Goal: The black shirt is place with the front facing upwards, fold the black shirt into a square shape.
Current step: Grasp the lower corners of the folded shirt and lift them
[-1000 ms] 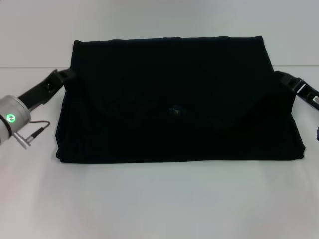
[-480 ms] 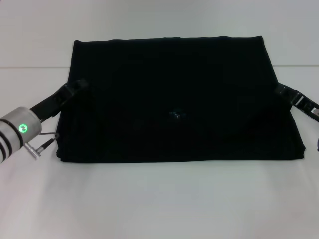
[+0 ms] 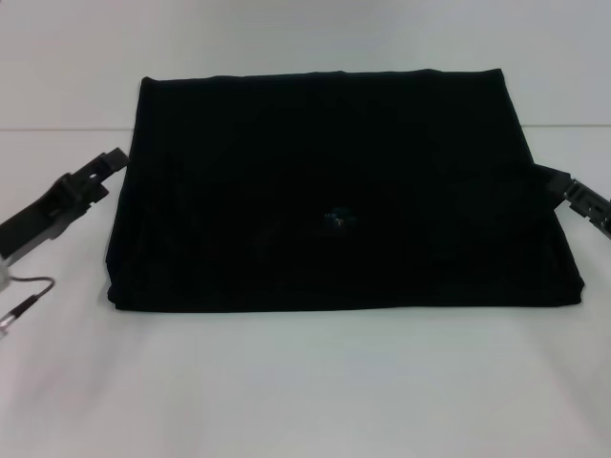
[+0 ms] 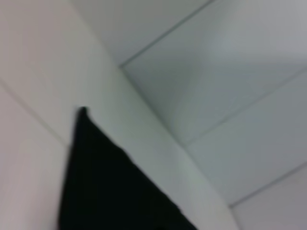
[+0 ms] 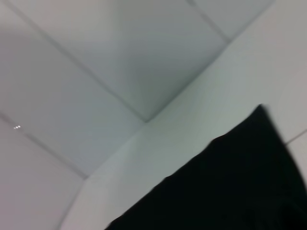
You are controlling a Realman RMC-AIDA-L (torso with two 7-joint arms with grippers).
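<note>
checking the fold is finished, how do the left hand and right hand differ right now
The left hand sits clear of the black shirt, with white table showing between them; the right hand sits right against the shirt's edge. More of the left arm is in view; the right shows little. Both are black and flank the shirt at mid-height.

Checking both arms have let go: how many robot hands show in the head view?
2. The left hand is off the left edge of the black shirt, apart from it. The right hand is at the shirt's right edge; contact unclear.
</note>
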